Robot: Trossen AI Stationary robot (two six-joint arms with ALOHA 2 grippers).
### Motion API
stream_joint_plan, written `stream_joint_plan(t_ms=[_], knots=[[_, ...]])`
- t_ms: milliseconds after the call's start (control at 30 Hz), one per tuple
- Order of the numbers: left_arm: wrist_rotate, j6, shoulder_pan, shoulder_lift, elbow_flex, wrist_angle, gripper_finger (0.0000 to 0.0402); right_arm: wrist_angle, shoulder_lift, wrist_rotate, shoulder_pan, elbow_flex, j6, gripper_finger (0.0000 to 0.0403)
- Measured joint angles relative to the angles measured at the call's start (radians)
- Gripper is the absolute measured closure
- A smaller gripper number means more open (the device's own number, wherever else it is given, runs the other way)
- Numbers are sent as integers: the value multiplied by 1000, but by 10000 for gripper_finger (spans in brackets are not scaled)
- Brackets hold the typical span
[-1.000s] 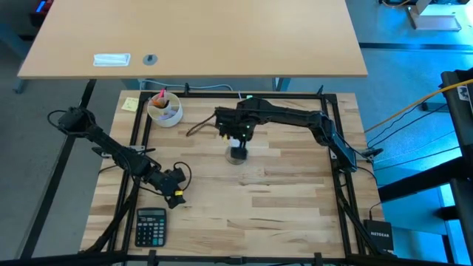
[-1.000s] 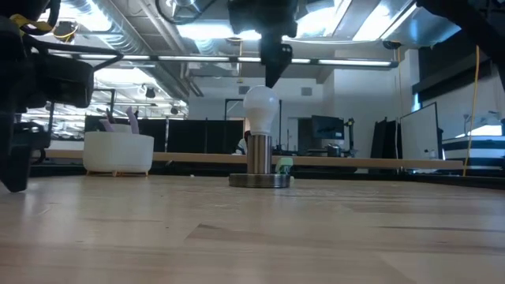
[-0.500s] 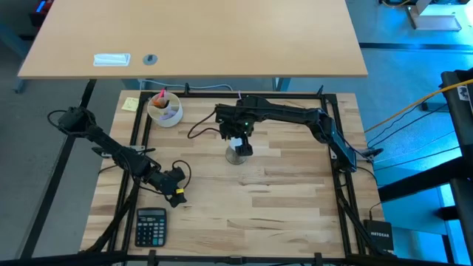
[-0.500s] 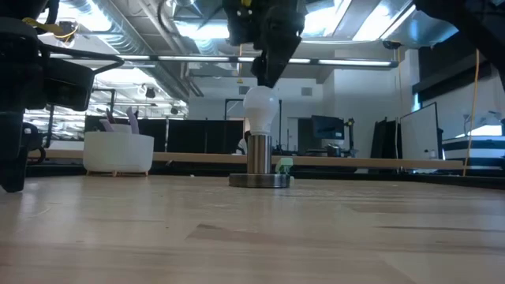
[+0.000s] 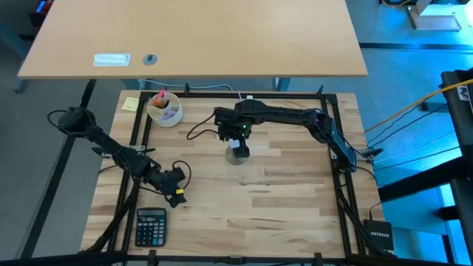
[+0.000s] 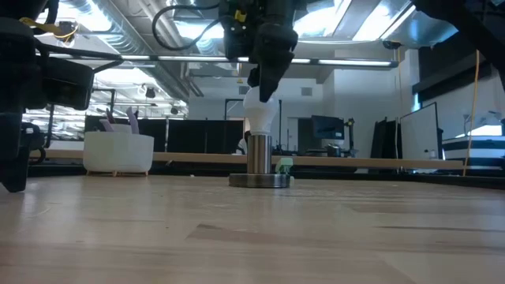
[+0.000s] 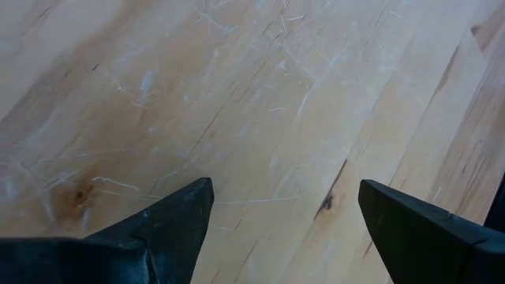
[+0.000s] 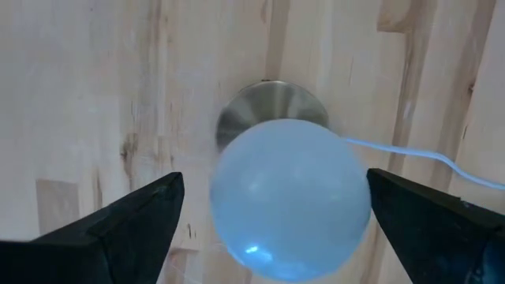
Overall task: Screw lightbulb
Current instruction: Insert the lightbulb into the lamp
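Lightbulb [image 8: 289, 197] stands between right fingers [image 8: 134, 217], spread wide, not gripping.

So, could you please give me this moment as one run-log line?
right gripper: jaws open, straddling lightbulb from above | lightbulb: upright in socket base | left gripper: jaws open, idle over table

The lightbulb [image 6: 260, 118] is being held upright in a round metal socket base [image 6: 259, 179]. Directly above the base, the bulb's top is being covered by the right gripper [image 6: 263, 87]. Left of the base, a white cup [image 6: 118, 153] is being shown.
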Motion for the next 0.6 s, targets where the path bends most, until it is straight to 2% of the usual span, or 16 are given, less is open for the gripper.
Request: stream_joint_plan(t_ms=[133, 433, 600], knots=[[0, 0, 0, 0, 0, 0, 92, 0, 0, 0, 0, 0, 12, 22], [0, 17, 0, 0, 0, 0, 92, 4, 0, -6, 0, 0, 26, 104], [0, 30, 0, 0, 0, -1, 92, 11, 0, 1, 2, 0, 33, 120]])
